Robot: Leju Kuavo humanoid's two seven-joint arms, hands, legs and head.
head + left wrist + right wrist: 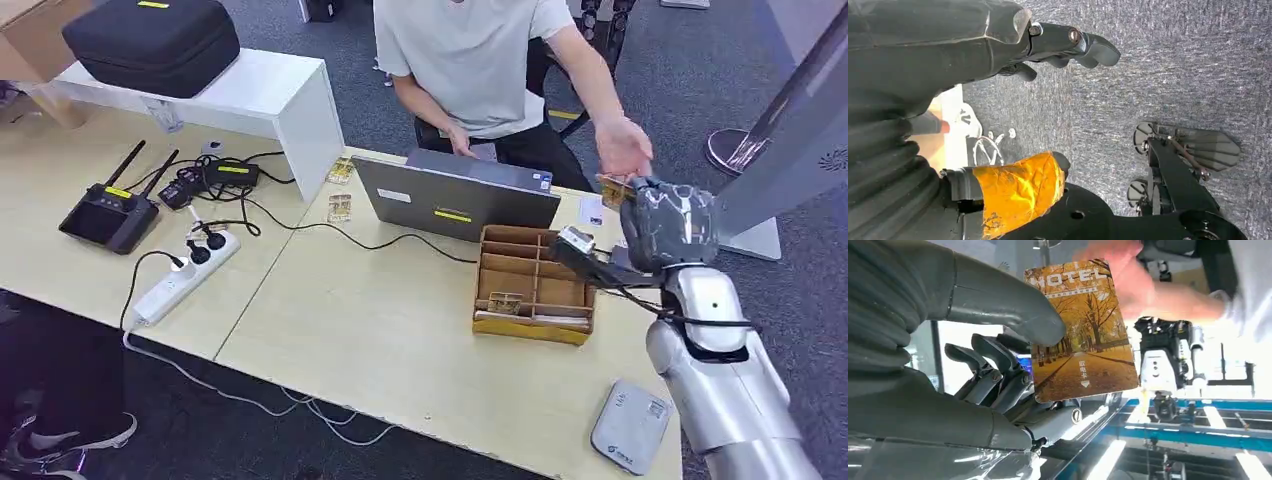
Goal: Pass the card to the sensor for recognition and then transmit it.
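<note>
Plastic-looking hotel card (1082, 330), printed with an autumn avenue and the word HOTEL, sits in the right hand (1013, 365), pinched between the thick grey thumb on its printed face and the darker fingers (993, 365) behind it. In the head view the right hand (668, 225) is raised past the far right corner of the table (380, 340), beyond the wooden compartment box (533, 284), and a person's hand (622, 148) reaches to just beside it; the card itself is hard to make out there.

Handling, as judgement: thin, stiff, light, smooth-faced, so likely slippery under a light pinch; hold by one short end and leave the rest free for the taker.

Orientation: the long axis runs from the HOTEL end, which lies toward the person's hand (1128, 282), to the arrow end. The robot's grip is at a long edge about midway between the two ends. Printed face toward the wrist camera.

Left hand (1068, 45) hangs over grey carpet, fingers curled inward, holding nothing.

Grey card reader (630, 427) lies on the table's near right corner.
</note>
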